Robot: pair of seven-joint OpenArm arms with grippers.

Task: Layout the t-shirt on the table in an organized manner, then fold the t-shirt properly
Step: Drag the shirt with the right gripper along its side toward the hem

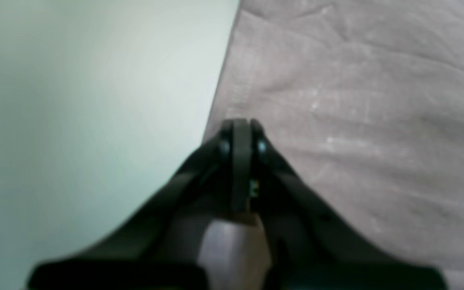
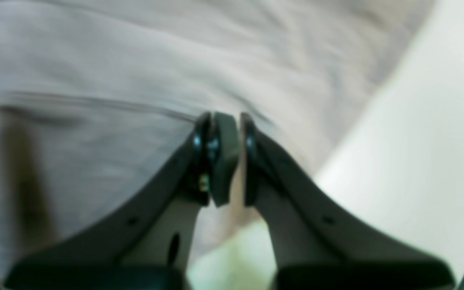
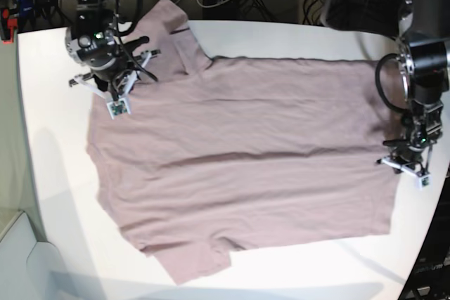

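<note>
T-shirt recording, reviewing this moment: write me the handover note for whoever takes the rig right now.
Left gripper: shut, at the t-shirt's edge on the base view's right; whether cloth is pinched cannot be told.
Right gripper: jaws nearly closed with a thin gap, over the shirt near a seam at the sleeve end; a grip on cloth cannot be confirmed.
The t-shirt lies spread out flat on the table, lengthwise across it, both sleeves out, with light wrinkles.
Done: layout looks essentially complete.
Left: all folding; no fold is made yet.
</note>
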